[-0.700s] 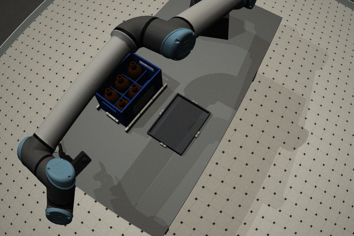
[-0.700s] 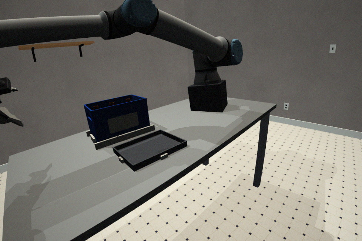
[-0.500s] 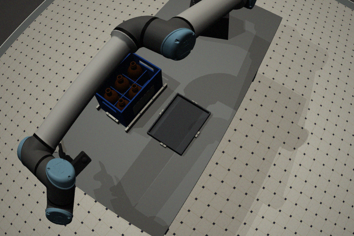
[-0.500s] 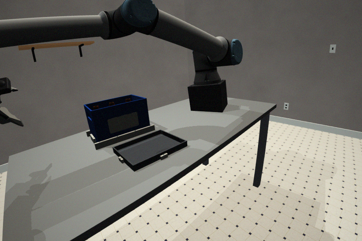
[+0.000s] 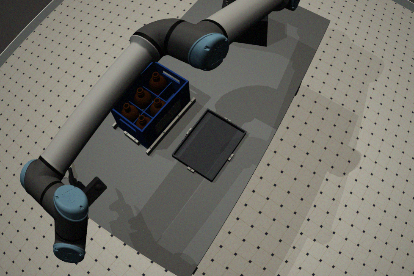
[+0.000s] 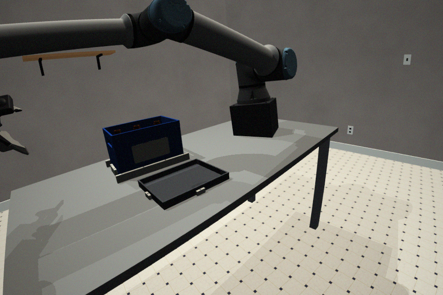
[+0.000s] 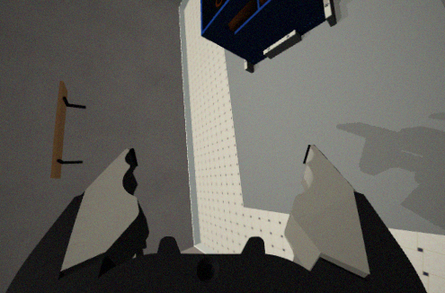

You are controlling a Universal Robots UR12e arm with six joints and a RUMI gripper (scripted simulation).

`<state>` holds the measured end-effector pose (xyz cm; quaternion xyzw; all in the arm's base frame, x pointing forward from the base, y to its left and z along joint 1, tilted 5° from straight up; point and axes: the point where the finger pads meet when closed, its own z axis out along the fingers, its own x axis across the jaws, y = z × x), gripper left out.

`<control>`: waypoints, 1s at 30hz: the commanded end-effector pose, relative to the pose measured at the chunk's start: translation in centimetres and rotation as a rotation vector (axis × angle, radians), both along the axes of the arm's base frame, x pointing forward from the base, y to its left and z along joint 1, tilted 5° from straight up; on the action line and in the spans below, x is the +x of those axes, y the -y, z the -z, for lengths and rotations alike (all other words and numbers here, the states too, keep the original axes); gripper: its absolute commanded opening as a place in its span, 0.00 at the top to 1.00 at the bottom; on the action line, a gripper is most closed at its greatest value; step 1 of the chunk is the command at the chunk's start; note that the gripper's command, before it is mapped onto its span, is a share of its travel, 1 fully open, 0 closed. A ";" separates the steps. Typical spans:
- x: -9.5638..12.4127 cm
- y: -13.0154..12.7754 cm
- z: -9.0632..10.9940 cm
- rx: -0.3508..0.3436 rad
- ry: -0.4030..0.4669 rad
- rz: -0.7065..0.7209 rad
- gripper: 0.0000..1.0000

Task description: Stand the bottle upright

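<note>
From the top view, we see our tool point(image 5: 71, 177) out past the end of the counter point(image 5: 122, 169), wide open and holding nothing. The blue crate point(image 5: 178, 97) sits well away from the tool, far along the counter. Five brown bottles point(image 5: 142, 96) stand in it, each in its own little box, and one box has no bottle. The dark tray point(image 5: 181, 147) lies just past the crate, farther from the tool. From up here the necks all look much alike to us, so we cannot tell which one is the odd one.

From the side view, our tool point(image 6: 6, 139) hangs in the air, higher than the crate point(image 6: 142, 145) and off to one side of it. Only the bottle tops peek over the crate wall. The tray point(image 6: 208, 182) lies flat and low, just beside the crate.

From the wrist view, the two pale fingers stand far apart with nothing between them. The crate point(image 7: 267, 31) shows far ahead of the tool, at the top edge.

We think the bottles are hard, smooth and slippery, and might break if dropped. They look a bit heavy. The walls hide their bodies, so we think the neck is the best place to grab, squeezing from both sides and lifting straight up.
</note>
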<state>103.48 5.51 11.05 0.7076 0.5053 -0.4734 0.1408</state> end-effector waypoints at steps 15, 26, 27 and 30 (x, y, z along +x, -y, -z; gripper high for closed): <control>-0.2 0.8 -0.4 0.017 0.019 0.020 0.00; -1.0 2.6 -0.8 0.062 0.068 0.068 0.00; -1.2 2.8 -0.8 0.067 0.075 0.074 0.00; -1.3 3.1 -0.9 0.073 0.081 0.080 0.00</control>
